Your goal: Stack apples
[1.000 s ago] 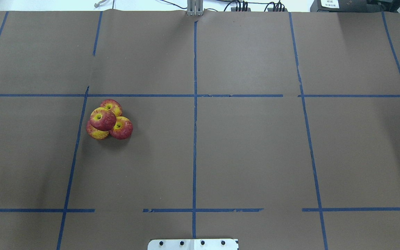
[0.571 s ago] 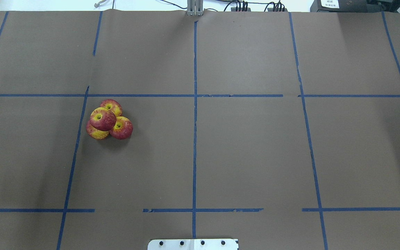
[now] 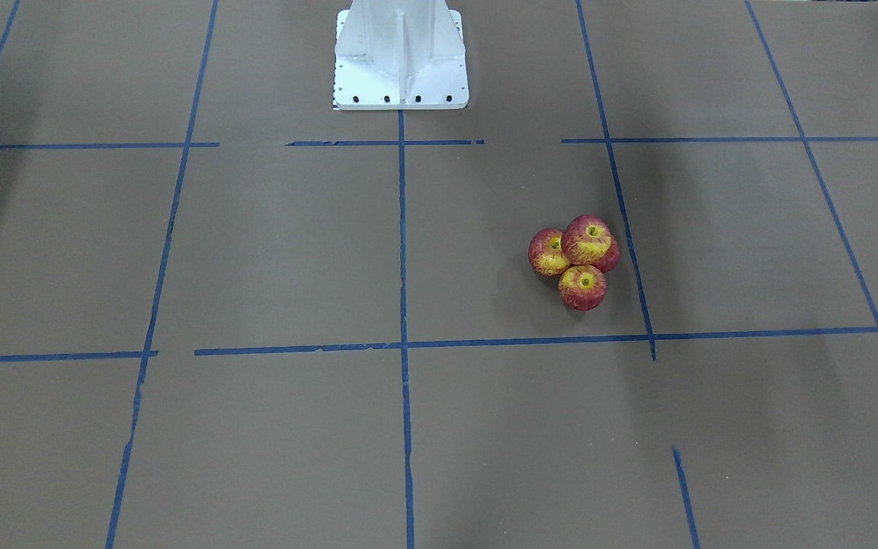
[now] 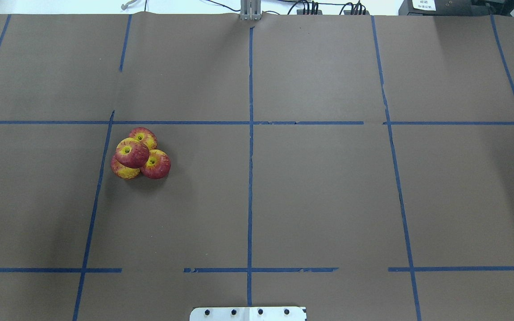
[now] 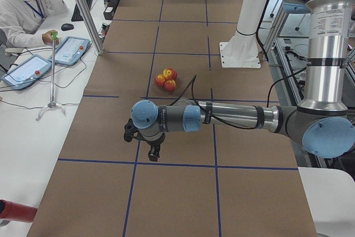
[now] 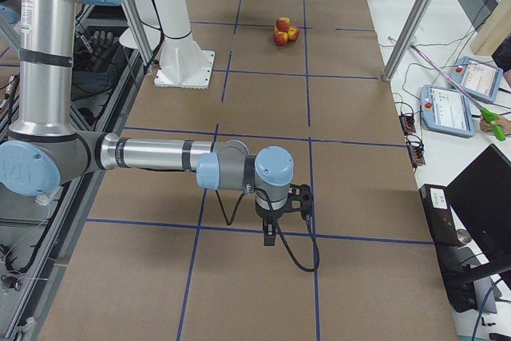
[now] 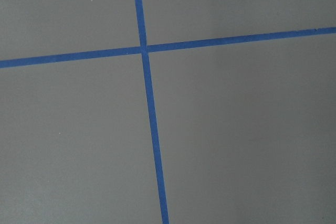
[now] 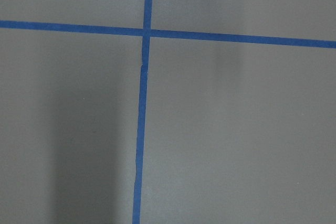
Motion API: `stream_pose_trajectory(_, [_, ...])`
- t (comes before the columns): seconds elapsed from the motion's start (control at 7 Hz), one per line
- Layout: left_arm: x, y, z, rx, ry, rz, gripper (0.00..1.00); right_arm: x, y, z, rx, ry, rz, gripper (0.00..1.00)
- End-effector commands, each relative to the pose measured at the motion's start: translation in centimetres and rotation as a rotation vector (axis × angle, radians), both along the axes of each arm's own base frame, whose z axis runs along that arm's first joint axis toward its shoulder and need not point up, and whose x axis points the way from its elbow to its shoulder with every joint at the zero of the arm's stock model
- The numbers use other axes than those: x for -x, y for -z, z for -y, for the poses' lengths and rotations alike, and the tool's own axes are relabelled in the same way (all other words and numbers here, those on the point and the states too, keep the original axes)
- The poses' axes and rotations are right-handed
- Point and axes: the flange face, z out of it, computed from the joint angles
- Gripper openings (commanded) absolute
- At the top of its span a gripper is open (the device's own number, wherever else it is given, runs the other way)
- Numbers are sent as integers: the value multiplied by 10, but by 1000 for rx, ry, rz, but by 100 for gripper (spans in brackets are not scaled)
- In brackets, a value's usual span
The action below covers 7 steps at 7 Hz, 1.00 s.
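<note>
Four red-and-yellow apples form one cluster on the brown table, left of centre in the overhead view. Three sit on the table and one apple [image 4: 132, 153] rests on top of them, dimple up. The cluster also shows in the front-facing view [image 3: 588, 238], the exterior left view [image 5: 166, 79] and the exterior right view [image 6: 282, 31]. My left gripper [image 5: 151, 155] hangs over the table well short of the apples, seen only from the side. My right gripper [image 6: 274, 235] hangs far from them, seen only from the side. I cannot tell whether either is open or shut.
Blue tape lines grid the brown table cover. The white robot base plate [image 3: 401, 91] stands at the robot's edge. A metal post [image 5: 83, 9], control tablets [image 5: 69, 50] and a seated operator [image 5: 22, 4] are beside the table on the far side.
</note>
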Motion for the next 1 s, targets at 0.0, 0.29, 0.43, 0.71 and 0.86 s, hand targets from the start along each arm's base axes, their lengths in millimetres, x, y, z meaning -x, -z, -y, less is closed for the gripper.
stream_pose_trajectory(0.0, [1,2,1,-6,1,11,100,0,0,0,0,0,0,100])
stream_pose_trajectory(0.29, [10,-8,2,-5,0,147,100,0,0,0,0,0,0,100])
stream_pose_trajectory(0.43, [13,-6,3,-16,0,159,100,0,0,0,1,-1,0,100])
stream_pose_trajectory(0.71, [12,-3,5,-19,2,154,100,0,0,0,0,0,0,100])
stream_pose_trajectory(0.86, [12,-1,7,-26,0,153,100,0,0,0,0,0,0,100])
